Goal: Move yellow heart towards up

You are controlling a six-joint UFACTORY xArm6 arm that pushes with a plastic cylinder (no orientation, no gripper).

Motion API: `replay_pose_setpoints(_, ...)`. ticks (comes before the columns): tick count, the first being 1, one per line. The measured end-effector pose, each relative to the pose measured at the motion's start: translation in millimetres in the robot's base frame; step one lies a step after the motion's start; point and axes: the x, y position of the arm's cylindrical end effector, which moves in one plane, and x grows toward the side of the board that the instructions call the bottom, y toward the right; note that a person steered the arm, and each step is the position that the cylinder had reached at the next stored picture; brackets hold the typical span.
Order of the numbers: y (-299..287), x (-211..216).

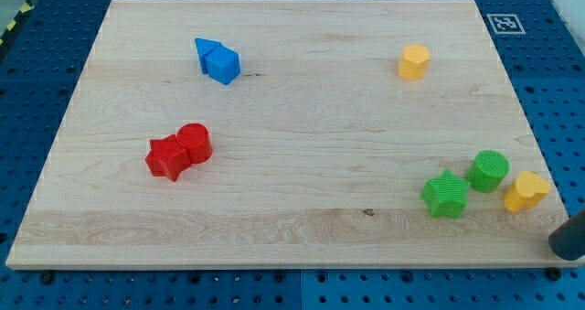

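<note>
The yellow heart [526,191] lies near the board's right edge at the view's lower right. My tip [559,247] shows as a dark rod end at the view's bottom right corner, just inside the board's edge, below and to the right of the heart, with a gap between them. A green cylinder [489,170] sits just left of the heart and a green star [445,194] sits further left.
A yellow hexagonal block [413,61] sits at the upper right. A blue triangle [207,50] touches a blue block [223,65] at the upper left. A red star [166,158] touches a red cylinder [195,143] at the left. The wooden board [302,118] rests on a blue pegboard.
</note>
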Motion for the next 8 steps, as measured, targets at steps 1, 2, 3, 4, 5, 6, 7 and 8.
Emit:
replay_pose_setpoints(1, 0.5, -17.0)
replay_pose_setpoints(2, -0.3, -33.1)
replay_pose_setpoints(3, -3.4, -53.4)
replay_pose_setpoints(4, -6.3, -69.2)
replay_pose_setpoints(5, -6.5, -72.2)
replay_pose_setpoints(6, -21.3, -72.2)
replay_pose_setpoints(7, -43.5, -72.2)
replay_pose_setpoints(8, -64.5, -73.1)
